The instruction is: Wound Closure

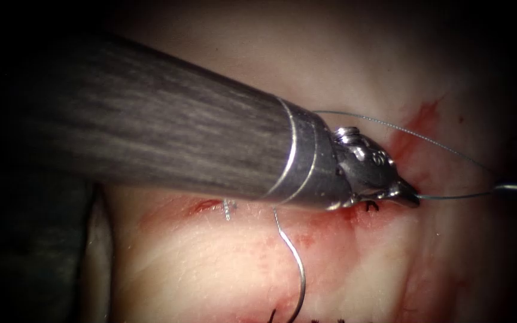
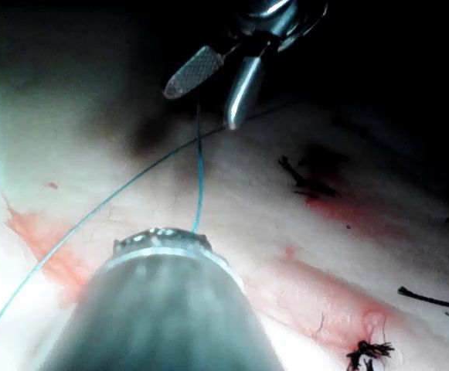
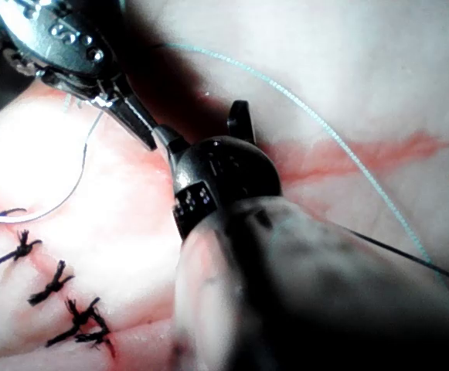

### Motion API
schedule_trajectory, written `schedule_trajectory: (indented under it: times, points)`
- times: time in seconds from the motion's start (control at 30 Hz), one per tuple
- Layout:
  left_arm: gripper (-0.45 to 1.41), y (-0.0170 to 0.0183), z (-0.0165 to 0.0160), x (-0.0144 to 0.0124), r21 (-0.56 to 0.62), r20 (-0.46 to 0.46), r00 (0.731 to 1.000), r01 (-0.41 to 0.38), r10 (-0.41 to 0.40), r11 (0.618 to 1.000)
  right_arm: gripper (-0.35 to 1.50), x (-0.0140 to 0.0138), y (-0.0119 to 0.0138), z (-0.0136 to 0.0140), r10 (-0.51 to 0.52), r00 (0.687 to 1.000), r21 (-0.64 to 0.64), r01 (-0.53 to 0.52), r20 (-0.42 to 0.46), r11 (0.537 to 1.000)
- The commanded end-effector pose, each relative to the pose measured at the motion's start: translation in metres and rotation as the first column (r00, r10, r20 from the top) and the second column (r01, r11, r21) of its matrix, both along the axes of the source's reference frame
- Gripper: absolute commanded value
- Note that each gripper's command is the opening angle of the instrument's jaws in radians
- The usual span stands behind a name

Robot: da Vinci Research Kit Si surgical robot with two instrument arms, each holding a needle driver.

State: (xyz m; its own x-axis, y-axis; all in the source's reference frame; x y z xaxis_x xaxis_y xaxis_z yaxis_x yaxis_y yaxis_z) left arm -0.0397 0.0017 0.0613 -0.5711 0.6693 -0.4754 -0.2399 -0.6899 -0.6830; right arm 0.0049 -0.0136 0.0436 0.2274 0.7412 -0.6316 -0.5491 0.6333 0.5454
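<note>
The left tool (image 1: 411, 196), jaws shut on the thread (image 1: 450, 196), lies across the tissue (image 1: 210, 263), the needle (image 1: 294, 263) free on the tissue just below its shaft, while the right tool (image 2: 216, 85) gapes empty nearby.

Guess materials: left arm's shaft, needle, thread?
Shaft: dark, matte, streaky grain, maybe carbon composite. Needle: bright polished metal, lying on the tissue, apparently free. Thread: thin braided strand, likely synthetic; left hand shut on it, right hand open, empty.
</note>
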Motion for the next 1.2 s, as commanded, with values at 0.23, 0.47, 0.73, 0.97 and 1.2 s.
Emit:
schedule_trajectory:
  times: [0.23, 0.47, 0.73, 0.97, 1.2]
  points:
    - [-0.45, 0.0021, -0.0003, 0.0057, 0.174, 0.020, 0.946, 0.316, -0.324, 0.933, 1.35, 0.0023, 0.0000, -0.0019, -0.003, 0.992, -0.006, 0.003, -0.129, 1.000]
    - [-0.45, 0.0031, -0.0014, 0.0099, 0.347, 0.074, 0.849, 0.470, -0.524, 0.811, 1.35, 0.0035, -0.0005, -0.0023, -0.016, 0.988, -0.006, 0.016, -0.154, 1.000]
    - [-0.45, 0.0059, -0.0036, 0.0137, 0.444, 0.163, 0.756, 0.518, -0.634, 0.731, 1.31, 0.0053, -0.0014, -0.0015, -0.030, 0.986, -0.016, 0.027, -0.163, 0.999]
    - [-0.45, 0.0081, -0.0061, 0.0164, 0.441, 0.268, 0.693, 0.530, -0.670, 0.724, 1.28, 0.0074, -0.0024, -0.0005, -0.036, 0.985, -0.031, 0.031, -0.168, 0.999]
    - [-0.45, 0.0085, -0.0063, 0.0168, 0.430, 0.327, 0.654, 0.539, -0.682, 0.724, 1.28, 0.0096, -0.0019, -0.0001, 0.011, 0.977, -0.059, -0.024, -0.211, 0.998]
